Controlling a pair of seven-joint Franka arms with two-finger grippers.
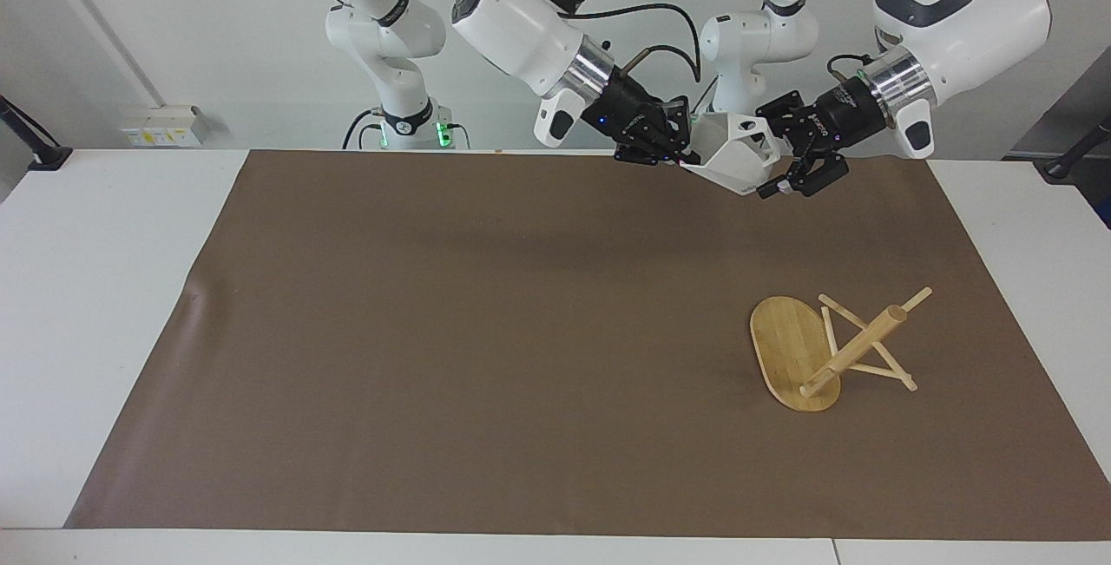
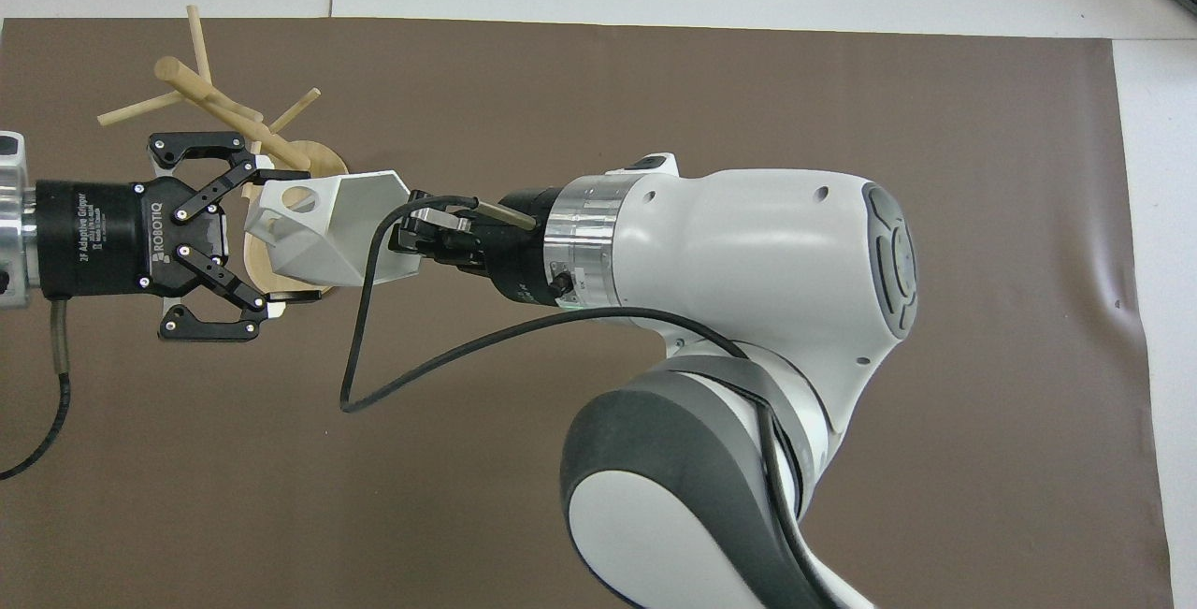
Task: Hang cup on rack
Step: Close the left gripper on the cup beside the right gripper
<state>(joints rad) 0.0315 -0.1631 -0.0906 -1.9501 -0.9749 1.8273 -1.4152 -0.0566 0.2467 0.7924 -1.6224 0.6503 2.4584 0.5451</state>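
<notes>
Overhead view: rack [image 2: 220, 113] upright, cup [image 2: 327, 230] sideways

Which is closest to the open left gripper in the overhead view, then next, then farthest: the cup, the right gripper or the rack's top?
1. cup: between the left gripper's open fingers, up in the air.
2. right gripper: shut on the cup's rim.
3. rack top: standing upright over the mat, down at the left arm's end.
</notes>
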